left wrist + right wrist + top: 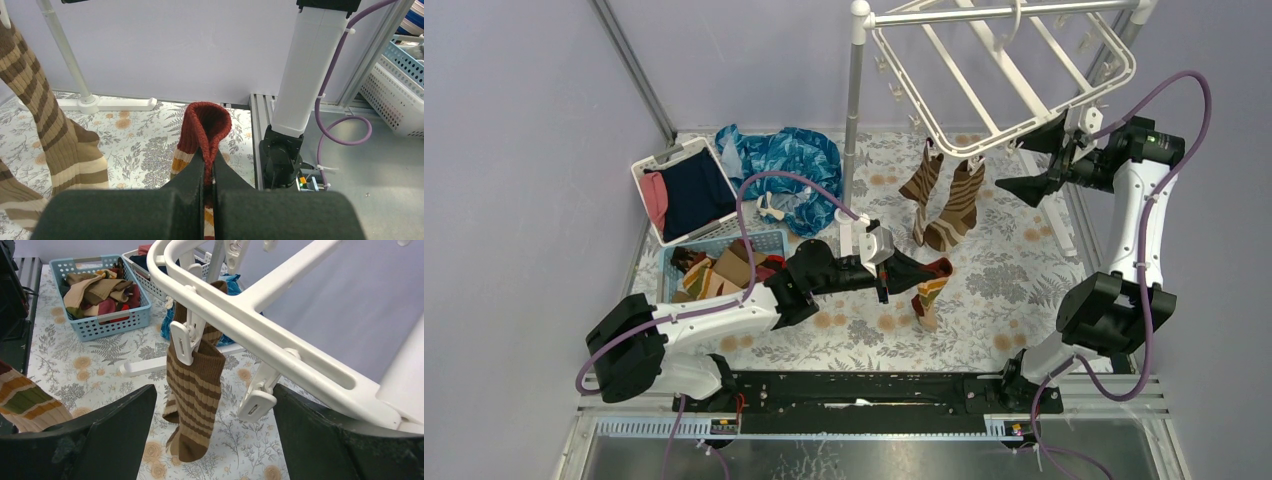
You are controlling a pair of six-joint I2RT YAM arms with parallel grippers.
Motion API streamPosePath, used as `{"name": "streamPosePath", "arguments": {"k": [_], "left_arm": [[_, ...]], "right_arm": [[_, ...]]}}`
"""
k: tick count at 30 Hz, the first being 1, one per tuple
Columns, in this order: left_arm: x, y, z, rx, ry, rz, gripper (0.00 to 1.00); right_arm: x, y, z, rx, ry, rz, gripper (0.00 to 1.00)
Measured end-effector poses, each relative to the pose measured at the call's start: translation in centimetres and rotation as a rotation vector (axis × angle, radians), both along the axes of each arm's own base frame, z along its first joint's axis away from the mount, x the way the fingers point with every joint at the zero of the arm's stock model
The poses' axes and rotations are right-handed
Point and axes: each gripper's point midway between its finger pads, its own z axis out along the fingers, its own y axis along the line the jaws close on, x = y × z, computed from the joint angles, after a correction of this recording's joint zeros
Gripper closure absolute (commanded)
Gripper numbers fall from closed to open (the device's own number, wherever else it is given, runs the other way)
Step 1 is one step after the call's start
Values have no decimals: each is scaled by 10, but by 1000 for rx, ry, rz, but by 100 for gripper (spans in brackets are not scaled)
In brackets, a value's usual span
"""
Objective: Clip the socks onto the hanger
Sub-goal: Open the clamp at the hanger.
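The hanger [235,315] hangs tilted from the upright rack pole [854,110] above the far side of the flower-patterned bench [1024,260]. Two brown-and-tan striped socks [959,205] are clipped side by side to its near rim and dangle down to the bench. In the right wrist view one of them is seen pinched at the cuff by a white clip [182,342], while a free clip [257,402] hangs from the same rim beside it.

A banded sock [206,120] with a dark red cuff is gripped by the left tool [209,160], whose fingers are pressed together on the knit just below the cuff. The cuff stands up above the fingers, and the tan, green and orange foot trails down toward the bench. This sock is held in front of the hanger, below the two hung socks and apart from them.

The right tool [1014,163] is raised at the hanger's near right rim with its fingers [120,430] spread wide and nothing between them.

More socks are piled in a blue basket [769,240] at the left of the bench.
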Motion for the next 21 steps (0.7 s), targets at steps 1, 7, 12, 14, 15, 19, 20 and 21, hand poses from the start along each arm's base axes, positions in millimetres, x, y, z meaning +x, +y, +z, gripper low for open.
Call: {"name": "streamPosePath", "arguments": {"k": [1,7,12,14,15,19,20,21], "left_arm": [[0,0,0,0,2,-1,100],[0,-1,1,0,7,-2,100],[1,-2,4,-8,8,-3,100],[1,-3,4,-7,11,-4,100],[1,-3,3,-6,12,-4,100],[1,-5,0,1,23,-5,100],[1,-5,-1,3,24,-6,100],[1,-5,-1,3,25,-6,100]], "right_arm": [[1,-1,0,1,2,0,8],[4,-10,1,5,13,-27,7],[7,-26,-3,-6,25,-76,7],[8,-32,-11,-22,49,-95,6],[9,-36,-17,-33,73,-108,3],[8,-46,-53,-94,161,-206,0],[5,-47,-61,-112,170,-241,0],[1,-47,-63,-123,176,-265,0]]}}
